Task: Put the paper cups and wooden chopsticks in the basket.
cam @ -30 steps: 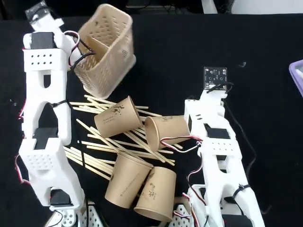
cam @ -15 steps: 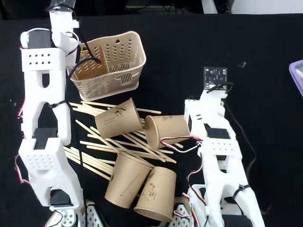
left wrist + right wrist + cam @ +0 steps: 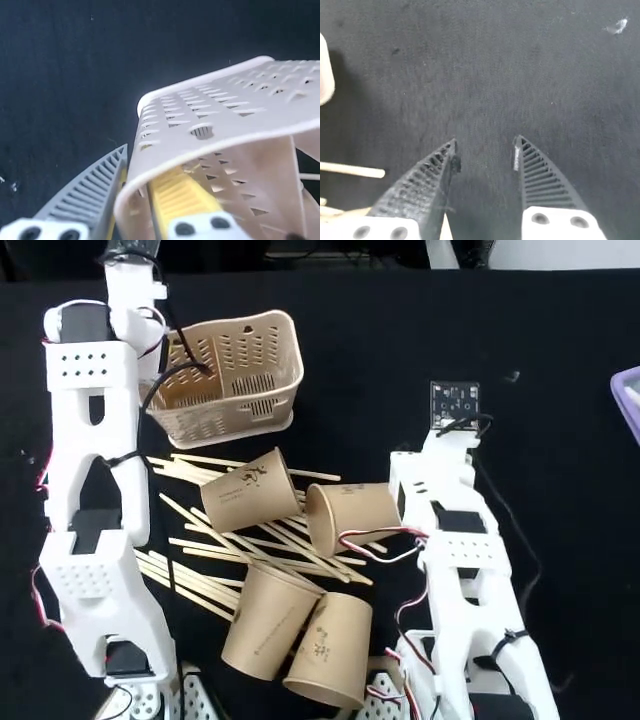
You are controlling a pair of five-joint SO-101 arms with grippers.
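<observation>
Currently the left gripper (image 3: pixel 142 165) clamps the basket (image 3: pixel 225 95) by its wall, one finger inside, one outside. The right gripper (image 3: pixel 485 145) has its jaws apart over the black table (image 3: pixel 520 60). Four paper cups (image 3: pixel 250 492) lie among scattered wooden chopsticks (image 3: pixel 200 545) between the arms, outside the basket.

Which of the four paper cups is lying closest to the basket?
The upper-left paper cup in the high view, lying across the chopsticks just below the basket; the other three lie farther from it.
</observation>
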